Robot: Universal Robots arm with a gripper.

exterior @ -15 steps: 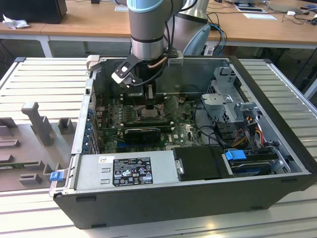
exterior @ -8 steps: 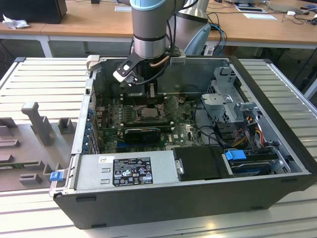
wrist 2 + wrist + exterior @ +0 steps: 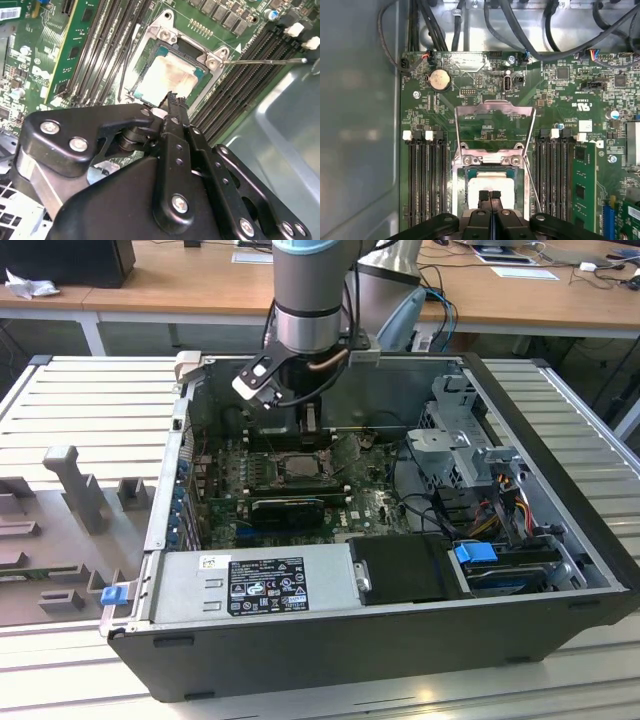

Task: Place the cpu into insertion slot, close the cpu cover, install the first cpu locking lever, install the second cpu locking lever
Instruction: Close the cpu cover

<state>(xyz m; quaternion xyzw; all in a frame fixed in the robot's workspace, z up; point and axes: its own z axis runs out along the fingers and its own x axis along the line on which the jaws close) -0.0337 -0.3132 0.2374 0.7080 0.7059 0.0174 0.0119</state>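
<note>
The cpu lies flat in the insertion slot, its pale silver face up, also seen in the second wrist view as the cpu. My gripper is shut, its two black fingertips pressed together just over the chip's near edge with nothing between them. The cpu cover stands swung open past its hinge, green board showing through its window. Two thin lever rods stick out free on either side of the socket. In the exterior view my gripper hangs inside the open computer case, over the socket.
Rows of black memory slots flank the socket on both sides. A long black card lies just in front of it. The power supply, the drive cage, loose cables and the case walls close the space in.
</note>
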